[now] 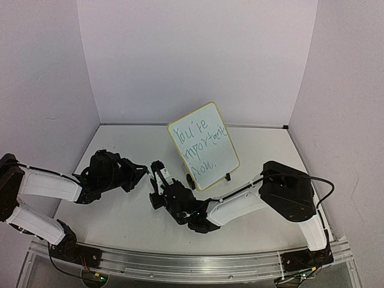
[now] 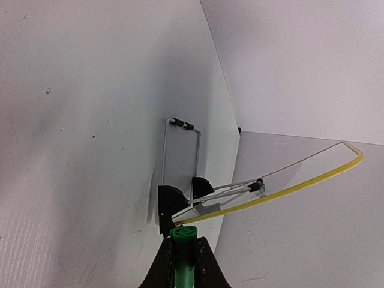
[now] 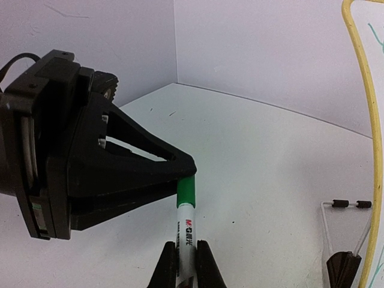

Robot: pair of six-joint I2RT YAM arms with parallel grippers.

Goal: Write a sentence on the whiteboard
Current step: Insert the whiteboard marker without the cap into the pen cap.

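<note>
The whiteboard (image 1: 211, 161) stands tilted on its wire stand at the table's middle back. The sentence (image 1: 200, 146) is on it in green, in three lines: "You're important" and a short last word. Between the arms, in front of the board's left corner, my left gripper (image 1: 147, 173) and right gripper (image 1: 157, 175) meet tip to tip. In the right wrist view my right gripper (image 3: 186, 264) is shut on the white marker barrel (image 3: 186, 231). The green cap (image 3: 186, 191) is clamped in my left gripper (image 3: 186, 171). The left wrist view shows the cap (image 2: 182, 258) end-on between my shut left fingers.
White walls enclose the table on three sides. The board's yellow frame (image 2: 288, 191) and black feet (image 2: 170, 204) lie just beyond my left gripper. Its wire stand (image 3: 347, 204) rests on the table right of my right gripper.
</note>
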